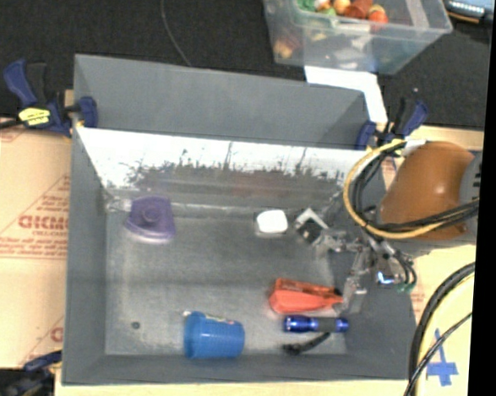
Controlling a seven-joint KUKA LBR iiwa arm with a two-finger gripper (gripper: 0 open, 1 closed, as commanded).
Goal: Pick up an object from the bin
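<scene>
Fingers at the orange wedge right end, spread or pinching cannot be told, blue cylinder just beside.

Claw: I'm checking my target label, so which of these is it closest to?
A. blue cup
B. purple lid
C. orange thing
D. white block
C: the claw sits right at the right end of the orange thing, while the other three lie farther to the left.
</scene>
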